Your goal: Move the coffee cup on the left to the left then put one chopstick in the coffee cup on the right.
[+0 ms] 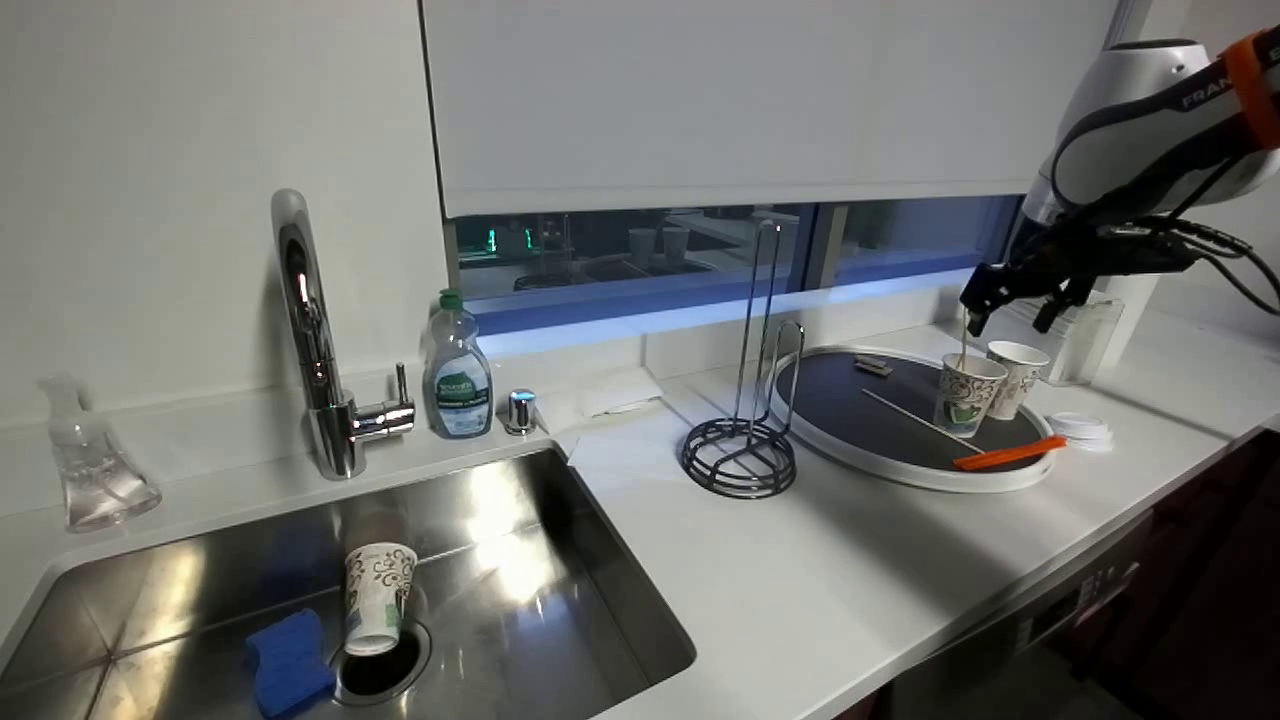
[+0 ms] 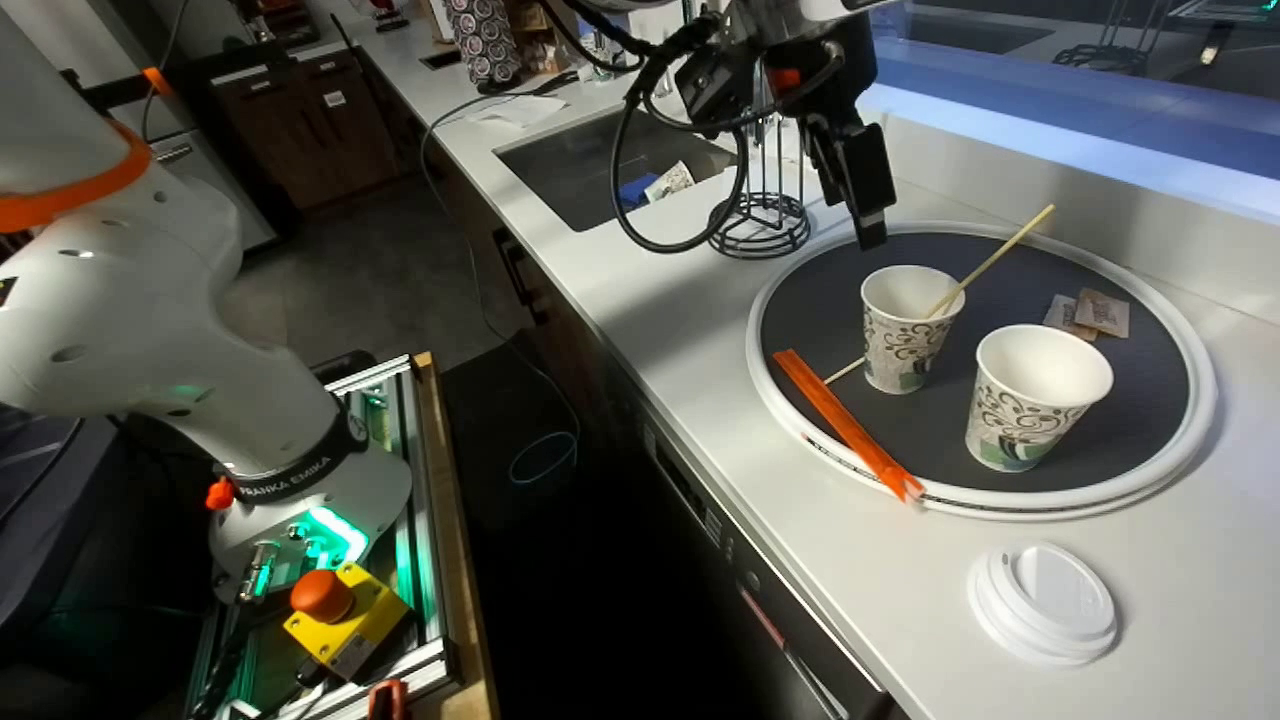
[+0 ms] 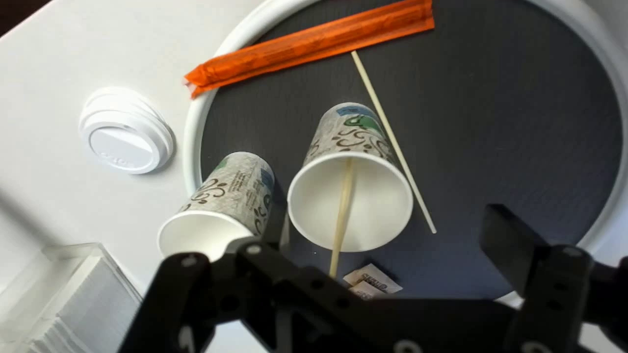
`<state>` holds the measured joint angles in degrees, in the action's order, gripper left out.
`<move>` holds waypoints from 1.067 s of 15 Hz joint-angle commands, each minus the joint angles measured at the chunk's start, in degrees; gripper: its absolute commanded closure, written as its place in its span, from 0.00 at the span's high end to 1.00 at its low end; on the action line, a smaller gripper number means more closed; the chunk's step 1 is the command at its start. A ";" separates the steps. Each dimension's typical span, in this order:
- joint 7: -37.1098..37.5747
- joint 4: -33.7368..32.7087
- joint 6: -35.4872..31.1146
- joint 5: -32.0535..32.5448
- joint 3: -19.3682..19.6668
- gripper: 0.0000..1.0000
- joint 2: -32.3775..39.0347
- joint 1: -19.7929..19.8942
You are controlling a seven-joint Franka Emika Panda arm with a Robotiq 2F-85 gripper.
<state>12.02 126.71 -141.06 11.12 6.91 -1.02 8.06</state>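
Two patterned paper cups stand upright on a round dark tray with a white rim point(image 2: 1060, 501). A wooden chopstick point(image 2: 1000, 255) leans inside one cup point(image 2: 905, 340), its end above the rim; this cup shows in the wrist view point(image 3: 378, 206). The cup beside it point(image 2: 1030, 400) looks empty and shows at the left in the wrist view point(image 3: 216, 215). A second chopstick point(image 3: 392, 137) lies on the tray beside the cup with the chopstick. My gripper point(image 3: 392, 225) is open with nothing between its fingers. In an exterior view, the gripper point(image 1: 1010, 318) is above the cups.
An orange wrapper point(image 2: 845, 420) lies across the tray's edge. Sugar packets point(image 2: 1100, 312) lie on the tray. White lids point(image 2: 1045, 605) and a napkin holder point(image 3: 83, 294) stand near it. A wire paper towel holder point(image 1: 740, 460) stands between tray and sink, where another cup point(image 1: 378, 600) lies.
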 commanded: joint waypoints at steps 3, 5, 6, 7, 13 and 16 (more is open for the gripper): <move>5.83 -0.80 -7.87 -0.89 0.91 1.00 5.80 -0.01; 2.60 -1.18 -10.77 -3.14 0.89 1.00 7.75 -0.01; 1.56 -1.37 -12.20 -4.03 0.86 1.00 8.60 0.01; -0.03 -1.52 -13.46 -5.39 0.67 1.00 9.34 0.08; -7.22 -3.45 -17.64 -11.22 -0.40 0.66 13.52 0.23; -9.19 -4.49 -18.91 -12.70 -0.99 0.42 15.10 0.41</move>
<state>5.80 123.89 -158.34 1.09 6.62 11.77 8.18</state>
